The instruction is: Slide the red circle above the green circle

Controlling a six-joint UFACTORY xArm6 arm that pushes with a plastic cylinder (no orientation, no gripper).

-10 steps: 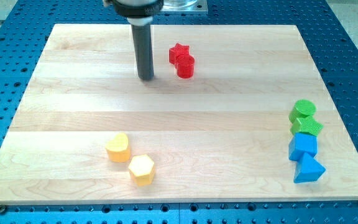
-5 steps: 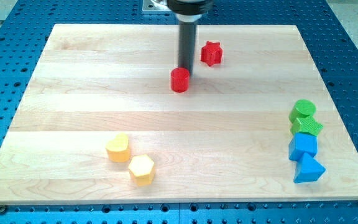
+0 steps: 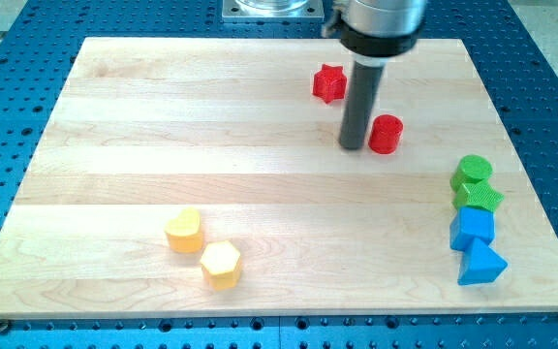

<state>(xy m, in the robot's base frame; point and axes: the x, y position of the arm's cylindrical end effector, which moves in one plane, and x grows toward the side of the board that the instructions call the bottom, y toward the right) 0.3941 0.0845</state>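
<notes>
Now the red circle (image 3: 386,134) sits up-left of the green circle (image 3: 473,171), near but apart, my tip (image 3: 354,146) pressed against its left side. No fingers here, just a rod. Looks light, stiff, likely slippery on the desk (image 3: 163,145); push centrally or it'll skid sideways.

Single elevated camera view, tilted downward from the near edge. The whole wooden worktop (image 3: 114,126) is in view.
</notes>
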